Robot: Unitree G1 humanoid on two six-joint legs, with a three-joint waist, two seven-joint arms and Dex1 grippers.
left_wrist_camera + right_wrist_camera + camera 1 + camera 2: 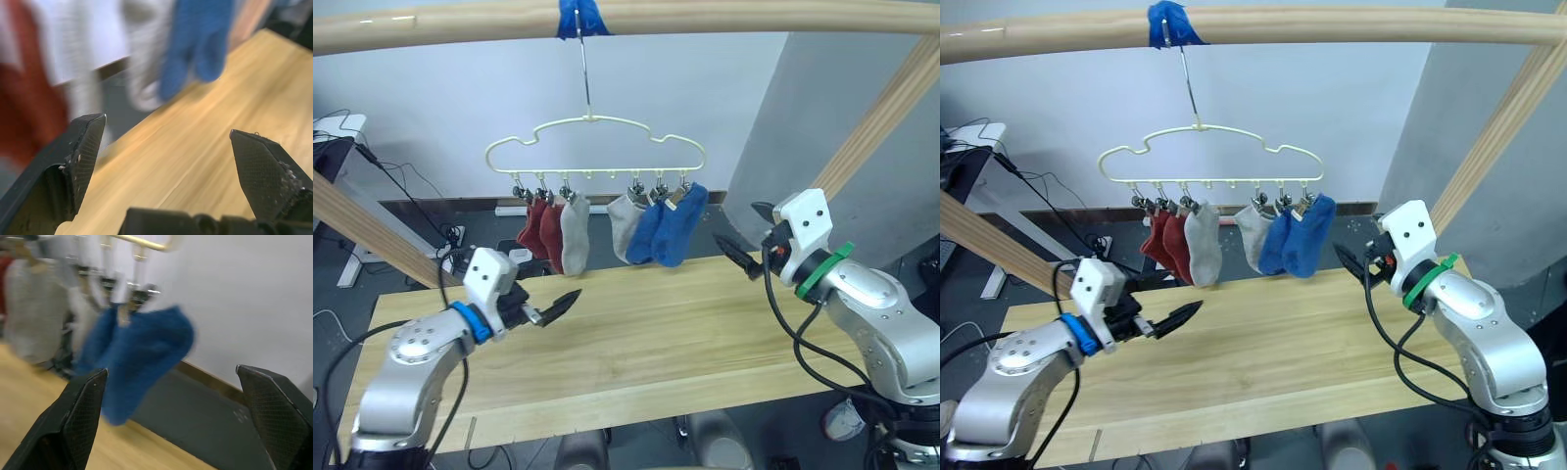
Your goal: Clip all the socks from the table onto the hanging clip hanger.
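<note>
The cream clip hanger (597,147) hangs by its hook from the crossbar above the table's (656,333) far edge. Clipped in a row under it are two red socks (540,227), two grey socks (575,235) and two blue socks (680,227). The tabletop is bare. My left gripper (560,304) hovers open over the table's left part, below and left of the red socks, holding nothing. My right gripper (736,225) is open and empty just right of the blue socks (139,360), near the far edge. In the left wrist view the open fingers (85,147) frame bare wood.
A thick wooden crossbar with blue tape (582,18) spans the top. Slanted wooden posts stand at the left (362,225) and the right (891,108) of the table. Cables and a power strip (455,237) lie on the floor behind.
</note>
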